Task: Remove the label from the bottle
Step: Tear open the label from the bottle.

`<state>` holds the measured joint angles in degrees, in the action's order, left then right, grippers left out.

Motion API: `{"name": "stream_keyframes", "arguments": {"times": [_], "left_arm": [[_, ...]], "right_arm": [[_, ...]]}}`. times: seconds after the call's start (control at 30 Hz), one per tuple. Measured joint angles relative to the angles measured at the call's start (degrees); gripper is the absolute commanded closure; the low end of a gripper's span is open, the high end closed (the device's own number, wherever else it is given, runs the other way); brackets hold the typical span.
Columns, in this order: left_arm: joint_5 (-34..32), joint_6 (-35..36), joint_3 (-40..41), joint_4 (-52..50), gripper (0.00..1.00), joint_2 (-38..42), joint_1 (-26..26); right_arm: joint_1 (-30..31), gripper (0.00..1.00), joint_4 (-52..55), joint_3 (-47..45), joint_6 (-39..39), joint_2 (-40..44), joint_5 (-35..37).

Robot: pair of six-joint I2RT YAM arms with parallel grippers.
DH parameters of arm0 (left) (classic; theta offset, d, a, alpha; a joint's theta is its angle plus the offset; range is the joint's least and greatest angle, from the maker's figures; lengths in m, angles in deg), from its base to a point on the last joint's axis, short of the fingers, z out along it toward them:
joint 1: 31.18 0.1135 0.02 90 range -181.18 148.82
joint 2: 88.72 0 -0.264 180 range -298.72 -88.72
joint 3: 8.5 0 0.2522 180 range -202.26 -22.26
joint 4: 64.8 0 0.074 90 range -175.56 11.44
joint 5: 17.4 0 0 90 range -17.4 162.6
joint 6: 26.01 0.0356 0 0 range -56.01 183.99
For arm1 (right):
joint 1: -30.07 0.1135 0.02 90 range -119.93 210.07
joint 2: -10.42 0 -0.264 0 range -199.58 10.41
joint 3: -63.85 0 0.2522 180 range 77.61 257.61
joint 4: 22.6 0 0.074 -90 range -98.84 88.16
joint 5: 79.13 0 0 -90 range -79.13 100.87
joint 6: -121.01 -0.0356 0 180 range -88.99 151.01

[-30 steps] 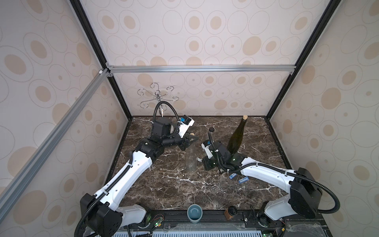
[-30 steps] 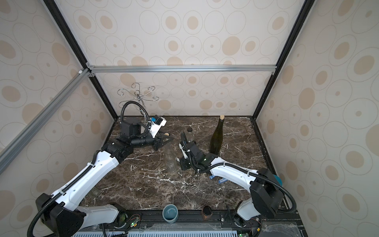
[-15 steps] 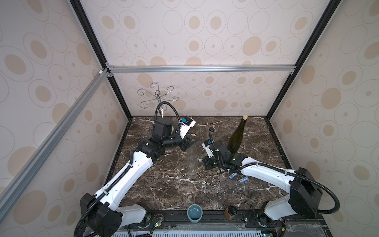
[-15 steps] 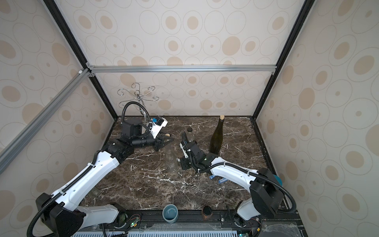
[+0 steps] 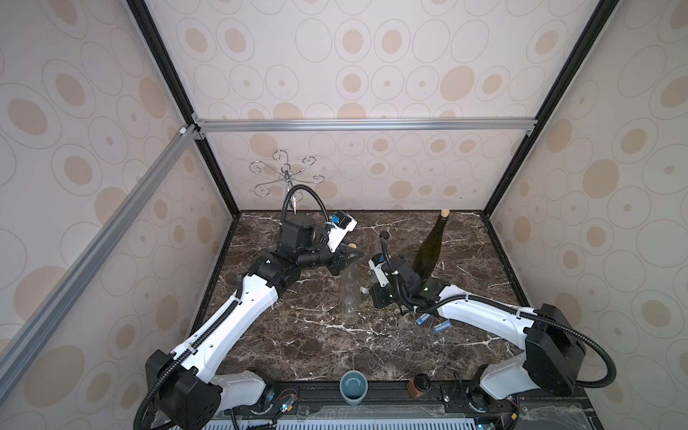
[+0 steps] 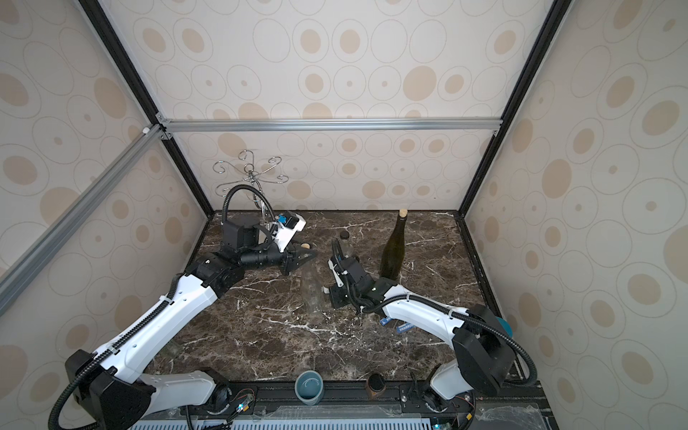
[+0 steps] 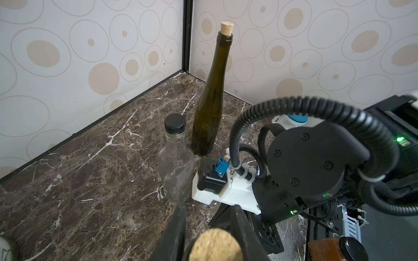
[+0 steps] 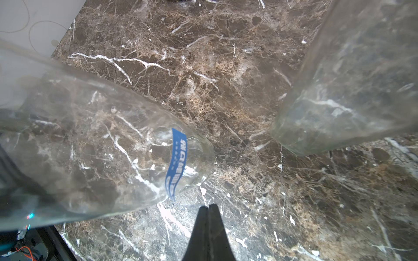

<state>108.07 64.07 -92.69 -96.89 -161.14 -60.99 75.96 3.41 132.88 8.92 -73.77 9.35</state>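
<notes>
Though two blue strips (image 5: 442,327) show under right arm (image 5: 480,316) (peeled labels or tags, cannot tell), job unfinished. Right gripper (image 8: 208,209) clenched, nothing seen in jaws, tip just beside label (image 8: 177,165) end, apart. Label, blue, stuck on bottle (image 8: 90,146) near base. Bottle tilted mid-table; left gripper (image 7: 209,217) clamped on its neck. Left to do: pinch label edge, peel off. Behind: capped bottle (image 7: 175,158), green bottle (image 7: 210,101), both upright.
</notes>
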Motion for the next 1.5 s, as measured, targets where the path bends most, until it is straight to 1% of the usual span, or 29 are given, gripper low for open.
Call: {"name": "stream_keyframes", "arguments": {"times": [1.0,1.5], "left_arm": [[-1.40,0.02,-1.11,-1.55,0.91,-0.35,-2.10],[-2.23,0.00,-1.64,-2.12,0.91,-0.59,-3.17]], "right_arm": [[-2.38,1.00,-0.83,-0.81,-0.15,-0.07,-0.52],[-3.58,1.00,-1.25,-2.64,-0.17,-0.24,-1.51]]}}
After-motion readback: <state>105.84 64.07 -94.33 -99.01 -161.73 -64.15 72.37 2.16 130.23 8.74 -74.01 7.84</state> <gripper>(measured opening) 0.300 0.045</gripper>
